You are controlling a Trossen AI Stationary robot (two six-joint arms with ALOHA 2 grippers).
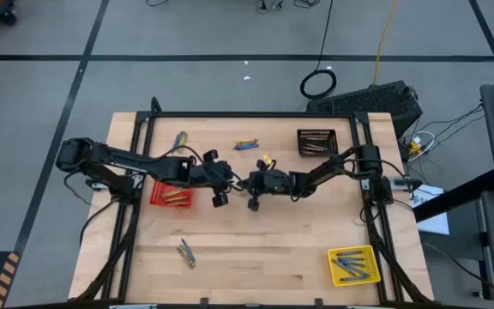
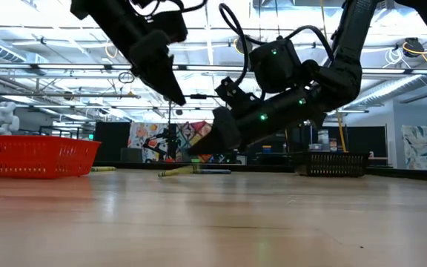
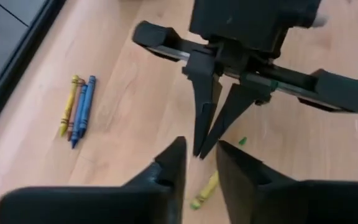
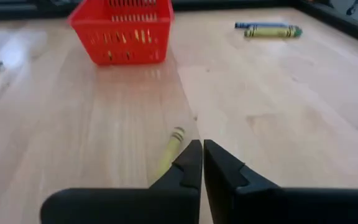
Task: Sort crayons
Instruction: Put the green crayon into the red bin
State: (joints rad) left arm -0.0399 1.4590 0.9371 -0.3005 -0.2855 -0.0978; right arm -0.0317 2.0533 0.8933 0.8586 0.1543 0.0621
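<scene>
R gripper (image 4: pixel 202 163) mid-table, jaws pressed together, empty; yellow crayon (image 4: pixel 169 149) lies just beside tips. L gripper (image 3: pixel 199 167) opposite, jaws slightly spread, empty. Advice: open R, straddle crayon across its length, then pinch; red basket (image 4: pixel 122 31) likely dest.

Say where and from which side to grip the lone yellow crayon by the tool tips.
Grip the yellow paper-wrapped crayon at mid-length, across its thin width, from straight above: it lies flat on the wooden table, so only its long sides are free. The right tool, nearby, is shut.
</scene>
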